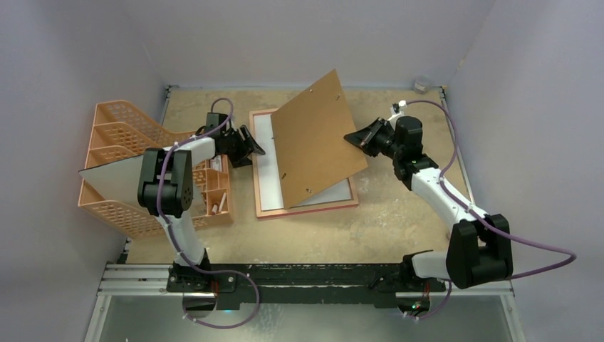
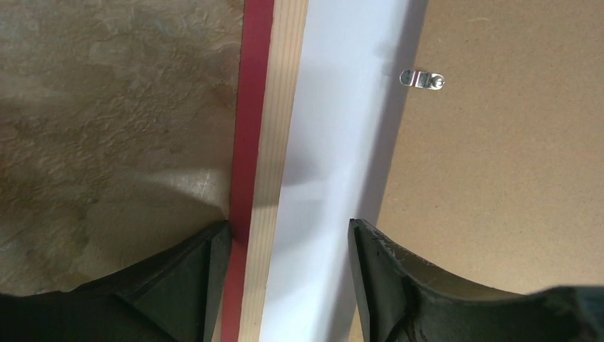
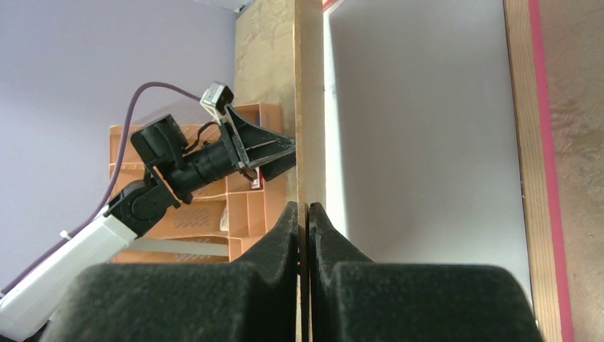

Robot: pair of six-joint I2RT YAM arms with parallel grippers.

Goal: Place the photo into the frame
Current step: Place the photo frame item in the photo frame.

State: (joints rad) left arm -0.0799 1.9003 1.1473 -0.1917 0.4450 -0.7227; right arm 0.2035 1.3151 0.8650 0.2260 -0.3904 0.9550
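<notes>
The frame (image 1: 306, 209) lies back-up on the table, its pale wood rail (image 2: 267, 128) edged pink-red. Inside it lies the photo (image 1: 267, 153), white back up (image 2: 342, 142) (image 3: 420, 128). A brown backing board (image 1: 317, 139) stands tilted over the frame's right part, and my right gripper (image 1: 354, 137) is shut on its right edge (image 3: 303, 210). At the frame's left rail, my left gripper (image 1: 253, 146) is open (image 2: 290, 235). One finger sits outside the red edge, the other over the photo next to the board (image 2: 498, 157).
An orange mesh organiser (image 1: 125, 142) with a white sheet in it stands at the left, close behind my left arm. The board carries a small metal clip (image 2: 422, 79). A small round object (image 1: 422, 84) sits in the far right corner. Walls enclose three sides.
</notes>
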